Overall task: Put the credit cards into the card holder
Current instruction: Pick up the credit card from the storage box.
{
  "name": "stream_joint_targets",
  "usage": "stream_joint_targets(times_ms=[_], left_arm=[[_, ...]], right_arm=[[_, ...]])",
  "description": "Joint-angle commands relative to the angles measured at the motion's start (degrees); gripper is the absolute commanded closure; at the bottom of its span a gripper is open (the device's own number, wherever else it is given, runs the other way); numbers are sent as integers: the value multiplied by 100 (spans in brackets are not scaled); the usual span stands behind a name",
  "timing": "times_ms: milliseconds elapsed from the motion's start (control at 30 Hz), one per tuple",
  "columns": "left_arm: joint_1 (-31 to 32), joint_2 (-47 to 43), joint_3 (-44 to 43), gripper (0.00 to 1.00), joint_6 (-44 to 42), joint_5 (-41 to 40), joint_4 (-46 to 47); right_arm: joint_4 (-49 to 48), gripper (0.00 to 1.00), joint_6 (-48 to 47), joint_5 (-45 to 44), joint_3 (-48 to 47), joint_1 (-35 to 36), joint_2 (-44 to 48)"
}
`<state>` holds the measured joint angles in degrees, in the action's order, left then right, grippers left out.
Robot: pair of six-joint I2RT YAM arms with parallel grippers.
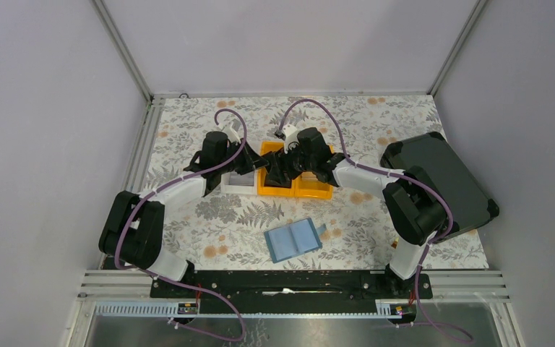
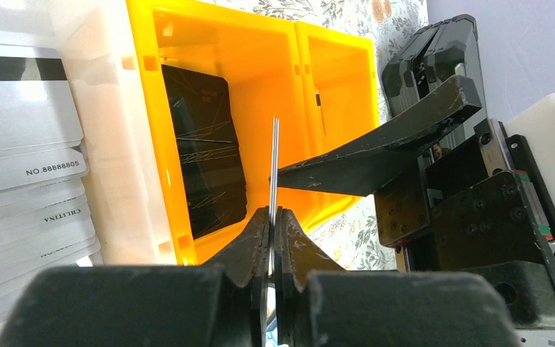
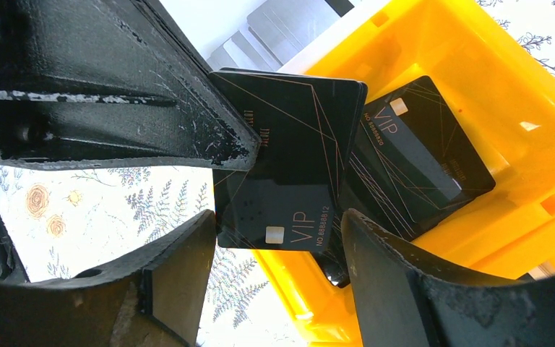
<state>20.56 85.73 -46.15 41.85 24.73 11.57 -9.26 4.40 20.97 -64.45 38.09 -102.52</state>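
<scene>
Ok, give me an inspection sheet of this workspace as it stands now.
Surface: floral table, nothing spilled.
Job's things: card holder lies open near the arm bases, no card seen in it; black cards stacked in orange bin; pale cards in white bin.
Clutter: black hard case at the right.
Grippers: left gripper shut on a raised black card above the orange bin; right gripper open, jaws either side of that card.
Cables: purple cables loop along both arms, no snag seen.
Surroundings: plain grey walls, metal rails along the table's edges.
</scene>
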Motion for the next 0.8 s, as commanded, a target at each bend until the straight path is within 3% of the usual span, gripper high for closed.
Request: stream_joint_targets(times_ms=[0, 400, 700, 767], left_arm=[[-34, -230, -142, 100, -98, -67, 126], [-34, -226, -122, 100, -102, -57, 118], [-34, -147, -154, 100, -124, -73, 102], [-34, -73, -206, 89, -132, -52, 84]], right_arm=[[-23, 29, -69, 42, -170, -10, 22], [-13, 29, -23, 122, -184, -6, 31], [82, 39, -3, -119, -251, -6, 4], [98, 37, 19, -287, -254, -3, -8]])
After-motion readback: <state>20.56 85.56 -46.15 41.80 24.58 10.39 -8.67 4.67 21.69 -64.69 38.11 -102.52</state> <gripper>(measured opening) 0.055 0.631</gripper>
